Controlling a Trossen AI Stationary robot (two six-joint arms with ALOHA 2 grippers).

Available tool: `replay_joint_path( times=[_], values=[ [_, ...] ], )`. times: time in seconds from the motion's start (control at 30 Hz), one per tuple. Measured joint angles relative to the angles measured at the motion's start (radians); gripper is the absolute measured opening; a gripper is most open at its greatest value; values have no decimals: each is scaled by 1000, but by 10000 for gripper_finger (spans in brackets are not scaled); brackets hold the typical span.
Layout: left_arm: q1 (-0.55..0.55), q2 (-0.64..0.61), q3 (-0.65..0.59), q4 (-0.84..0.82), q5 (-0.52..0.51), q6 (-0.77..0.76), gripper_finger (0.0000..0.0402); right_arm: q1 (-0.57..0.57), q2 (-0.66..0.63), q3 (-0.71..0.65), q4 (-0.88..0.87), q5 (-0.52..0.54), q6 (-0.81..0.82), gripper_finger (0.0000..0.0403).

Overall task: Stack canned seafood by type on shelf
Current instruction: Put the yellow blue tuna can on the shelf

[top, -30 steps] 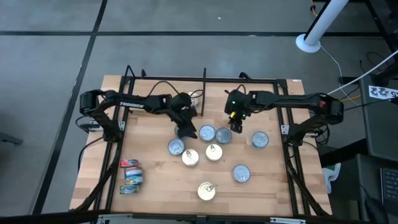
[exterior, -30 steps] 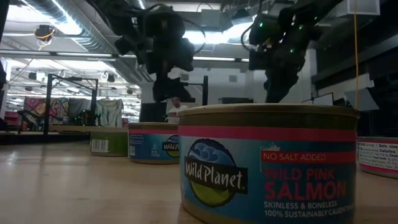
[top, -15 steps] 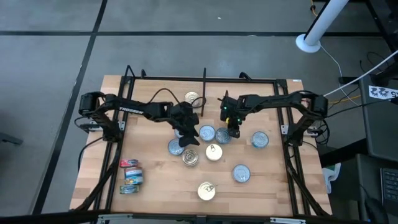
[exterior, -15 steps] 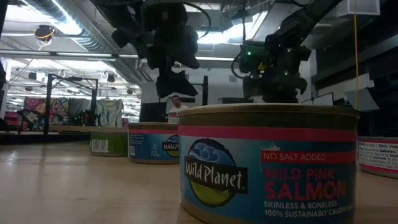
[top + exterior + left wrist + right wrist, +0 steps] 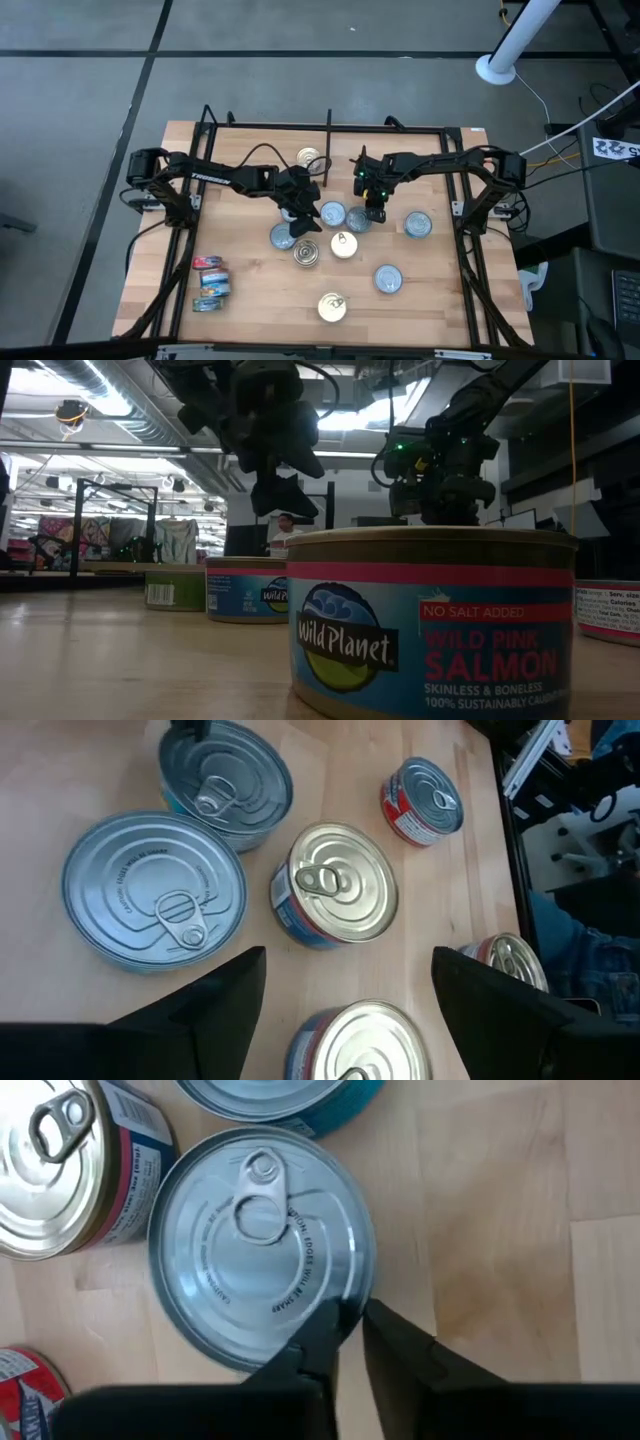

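Note:
The shelf [image 5: 250, 300] is a light wooden board in a black frame. Several tins stand on it on their bases: silver-blue tops [image 5: 333, 213] [image 5: 416, 224], gold tops [image 5: 343, 244] [image 5: 332, 306], red-and-blue ones [image 5: 208, 283] at the near left. My left gripper [image 5: 296, 222] [image 5: 345, 1010] hangs open above the middle cluster, its fingers either side of a gold-topped tin [image 5: 360, 1040] below, clear of it. My right gripper [image 5: 375, 210] [image 5: 352, 1330] is shut, its tips at the rim of a silver-blue tin [image 5: 260, 1245] [image 5: 358, 218]. My right gripper points down at the silver-blue tin's rim [image 5: 345, 1295], on the side toward the table's right edge. One fingertip [image 5: 322, 1330] shows over the lid's edge, the other [image 5: 395, 1335] just outside it. Whether they touch the tin I cannot tell.
A lone gold-topped tin [image 5: 311, 158] stands near the far edge, beside the black divider bar [image 5: 329, 125]. A tin with a red label [image 5: 422, 800] stands nearer the front. Bare board lies at the far left and near right. The low view is filled by a salmon tin [image 5: 430, 620].
My left gripper has moved only slightly and still hangs over the middle cluster. My right gripper has moved left and toward the near edge and come down to the silver-blue tin. Both have kept still in the last half second. No tin has moved.

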Motion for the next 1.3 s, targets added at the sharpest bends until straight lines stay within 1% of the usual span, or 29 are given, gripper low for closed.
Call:
replay_joint_path(
  times=[0.1,0.17,0.33,0.43,0.53,0.73,0.97,1.1,1.23,1.3],
  values=[
    [-9,0,0,29,-43,9,280,0,0,0,0,0,0,16],
    [-21,0,0,75,-68,42,280,0,0,0,0,0,0,5],
    [-53,1,0,183,-137,157,280,0,0,0,0,0,0,7],
    [-64,2,0,225,-187,211,280,0,0,0,0,1,0,3],
    [-68,2,0,240,-216,237,280,0,0,0,0,6,7,3],
    [-67,3,0,239,-254,242,280,0,0,0,0,8,12,2],
    [-66,3,0,238,-261,245,280,0,0,7,-5,11,14,1],
    [-66,4,0,238,-278,252,280,0,4,34,-8,34,14,1],
    [-66,4,0,237,-299,236,280,0,3,66,-12,97,14,0],
    [-66,4,0,237,-299,237,280,0,3,78,-16,107,11,0]
  ],
)
